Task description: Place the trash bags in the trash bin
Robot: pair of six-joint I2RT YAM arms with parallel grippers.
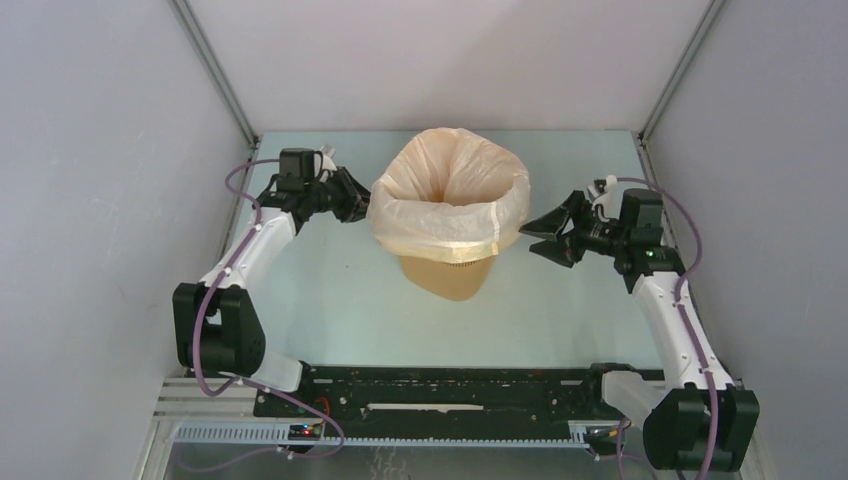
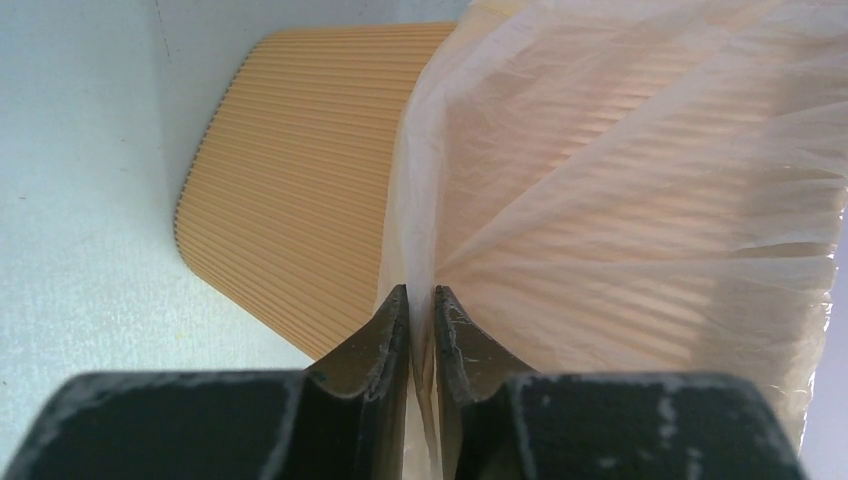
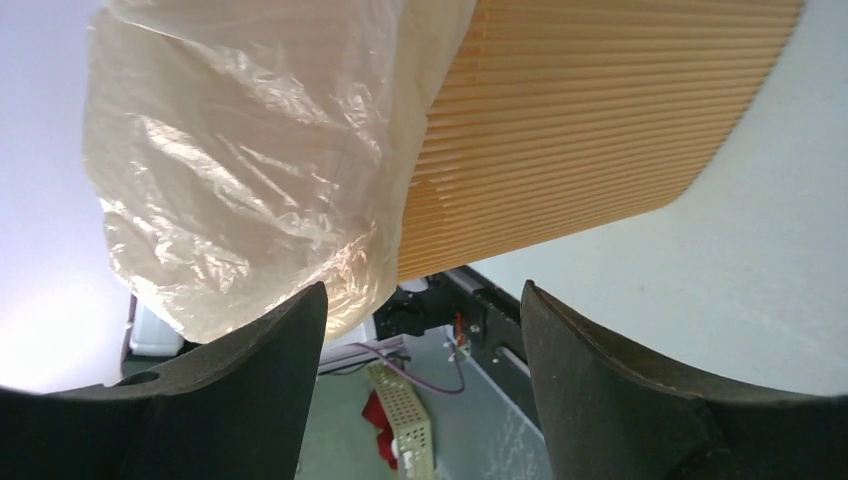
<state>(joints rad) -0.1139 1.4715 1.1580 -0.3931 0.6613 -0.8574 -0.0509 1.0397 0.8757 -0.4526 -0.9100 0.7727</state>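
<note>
Over orange bin (image 1: 448, 275), wrinkly translucent bag (image 1: 450, 205)

trash bags (image 1: 450, 205): translucent cream, wrinkled, lining and draped over rim | trash bin (image 1: 447, 275): orange, upright, mid-table

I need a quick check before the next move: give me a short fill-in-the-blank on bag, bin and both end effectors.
1. The bag is draped over the mouth of the ____.
2. The left end effector is pinched on a fold of the ____.
3. The right end effector has its jaws ____, holding nothing.

Missing words: bin; bag; open
</note>
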